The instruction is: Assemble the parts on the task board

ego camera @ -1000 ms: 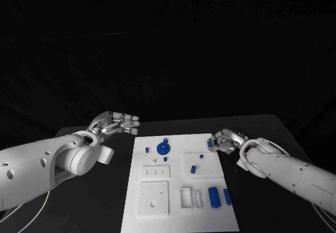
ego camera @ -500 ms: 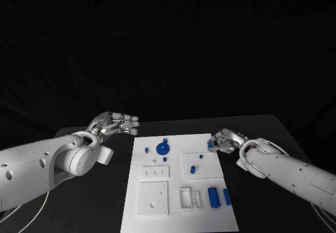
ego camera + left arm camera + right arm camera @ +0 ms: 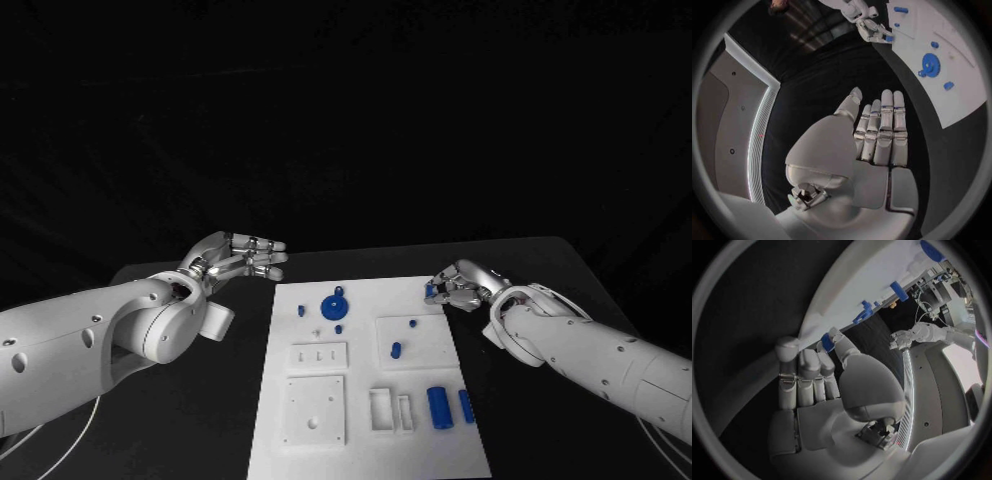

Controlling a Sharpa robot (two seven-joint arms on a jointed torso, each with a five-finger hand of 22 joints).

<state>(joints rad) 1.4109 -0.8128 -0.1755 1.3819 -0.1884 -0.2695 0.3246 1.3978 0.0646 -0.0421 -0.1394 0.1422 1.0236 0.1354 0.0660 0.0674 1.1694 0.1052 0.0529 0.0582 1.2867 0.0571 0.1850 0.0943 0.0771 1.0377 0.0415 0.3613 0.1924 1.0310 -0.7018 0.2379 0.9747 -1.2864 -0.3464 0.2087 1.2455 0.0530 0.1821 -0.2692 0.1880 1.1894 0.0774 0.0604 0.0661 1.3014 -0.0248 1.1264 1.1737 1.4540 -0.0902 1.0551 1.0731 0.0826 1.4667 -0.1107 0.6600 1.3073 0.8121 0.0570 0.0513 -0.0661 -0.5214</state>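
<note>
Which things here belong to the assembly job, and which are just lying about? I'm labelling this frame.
Job:
task board
blue gear
two blue cylinders
small blue part held by right hand
left hand, open beside the board

Lying about:
black table

One white task board (image 3: 361, 420), two robot hands — left (image 3: 242, 256), right (image 3: 459, 287) — and roughly nine blue parts (image 3: 441, 407).
</note>
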